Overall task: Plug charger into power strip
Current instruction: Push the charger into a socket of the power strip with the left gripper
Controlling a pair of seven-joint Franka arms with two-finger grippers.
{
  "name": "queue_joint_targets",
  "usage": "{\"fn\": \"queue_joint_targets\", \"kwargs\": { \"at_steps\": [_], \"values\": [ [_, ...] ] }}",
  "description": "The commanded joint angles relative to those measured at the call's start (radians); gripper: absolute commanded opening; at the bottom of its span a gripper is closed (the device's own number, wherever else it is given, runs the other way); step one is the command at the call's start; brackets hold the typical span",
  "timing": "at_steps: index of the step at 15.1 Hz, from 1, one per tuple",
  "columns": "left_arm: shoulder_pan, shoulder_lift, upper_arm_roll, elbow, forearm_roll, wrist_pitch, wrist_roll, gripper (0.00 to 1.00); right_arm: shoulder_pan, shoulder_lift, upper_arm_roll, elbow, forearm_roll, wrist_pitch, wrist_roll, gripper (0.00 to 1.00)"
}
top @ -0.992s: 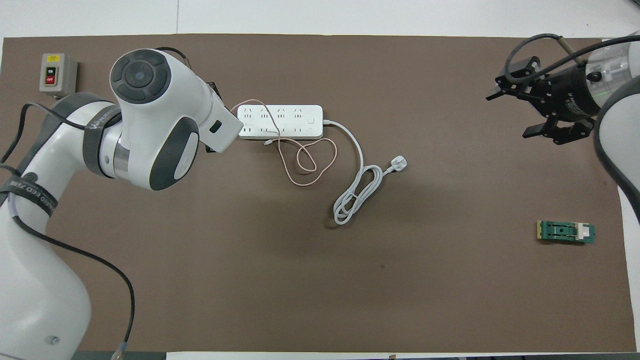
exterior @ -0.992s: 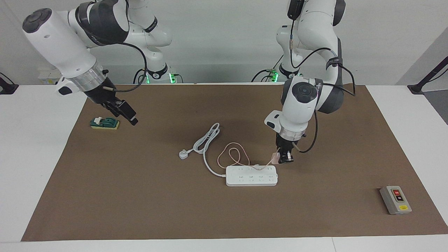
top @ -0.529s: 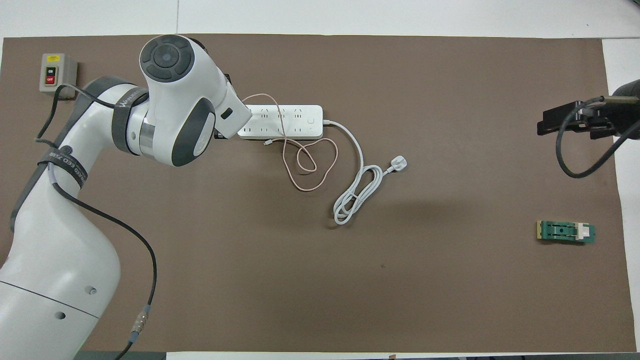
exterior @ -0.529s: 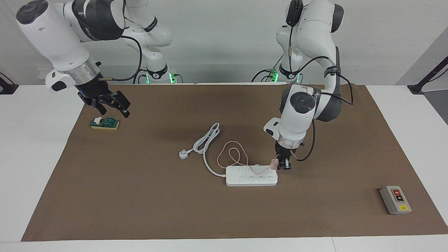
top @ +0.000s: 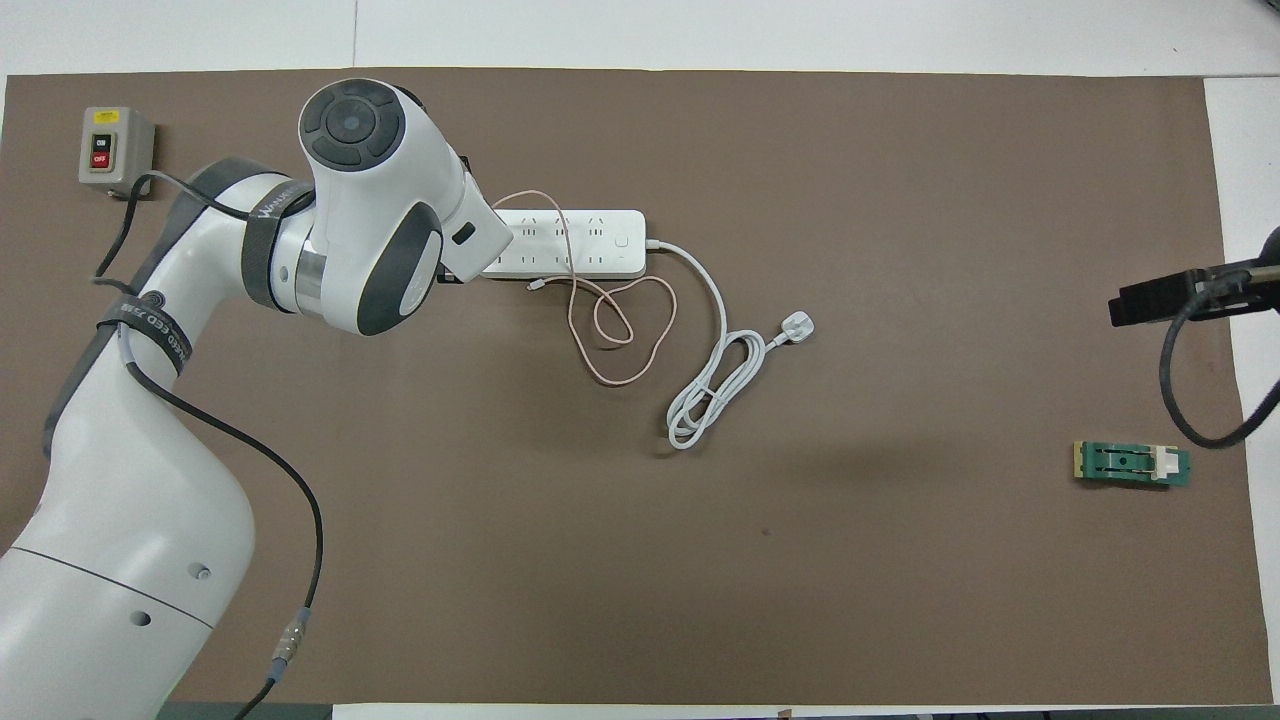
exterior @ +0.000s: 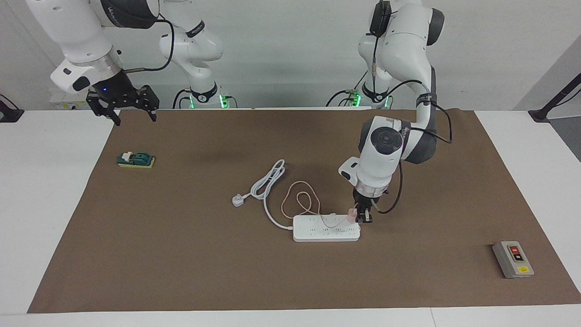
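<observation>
The power strip (exterior: 326, 228) lay flat on the brown mat (exterior: 181, 254), and I place everything else from it. The left gripper (exterior: 361, 216) pointed down over the end of the strip that is toward the left arm's end of the table. Its fingers were closed on the charger (exterior: 352, 214), a small pale-pink cube. The charger was at the strip's row of outlets nearer to the robots; I could not tell if it was already seated in a socket. The thin pink cable (exterior: 299, 202) ran from the charger across the strip and made loops on the mat, nearer to the robots than the strip. The strip's thick white cord (exterior: 268, 184) ended in a white plug (exterior: 238, 200), toward the right arm's end.

The right gripper (exterior: 122, 109) moved through the air, well apart from the strip, over the mat's edge at the right arm's end. Its fingers were spread wide and held nothing.
</observation>
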Motion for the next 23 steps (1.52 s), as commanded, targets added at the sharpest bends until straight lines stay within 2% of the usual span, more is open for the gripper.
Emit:
{"fn": "queue_joint_targets", "kwargs": {
  "at_steps": [1,4,7,12,23],
  "values": [
    [-0.012,-0.015,0.011,-0.038,0.008,0.039,0.011,0.0,-0.042,-0.014,0.022,-0.032,-0.019,0.005,-0.016,1.0],
    [-0.012,-0.019,0.011,-0.06,0.008,0.059,0.011,0.0,-0.047,-0.006,0.033,-0.026,-0.019,0.04,0.094,1.0],
    [-0.012,-0.025,0.009,-0.072,0.007,0.065,0.01,0.0,-0.079,-0.003,0.073,-0.021,-0.018,0.045,0.096,1.0],
    [-0.021,-0.03,0.009,-0.081,0.007,0.054,0.01,0.0,-0.071,-0.004,0.08,-0.021,-0.07,0.04,0.095,1.0],
    [-0.019,-0.041,0.009,-0.101,0.007,0.037,0.008,0.0,-0.067,-0.012,0.083,-0.023,-0.064,0.027,0.098,1.0]
  ]
}}
